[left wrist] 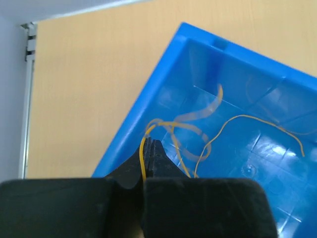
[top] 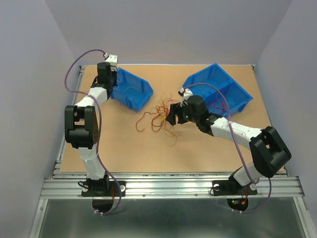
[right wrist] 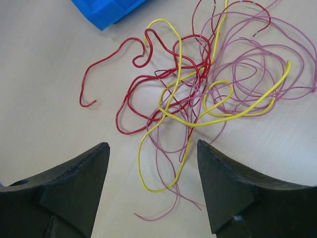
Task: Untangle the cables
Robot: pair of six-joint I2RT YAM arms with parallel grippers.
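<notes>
The cables lie as a loose tangle of red, yellow and pinkish wires on the table's middle. My right gripper hovers over the tangle's near edge, open, with a yellow loop and thin pink strands between its fingers but untouched. In the top view that gripper is just right of the tangle. My left gripper is over the left blue bin, shut on a thin yellow cable. That cable curls on down into the bin, where another yellow strand lies.
A second, larger blue bin stands at the back right, behind the right arm. The left blue bin is at the back left; its corner shows in the right wrist view. Metal rails edge the table.
</notes>
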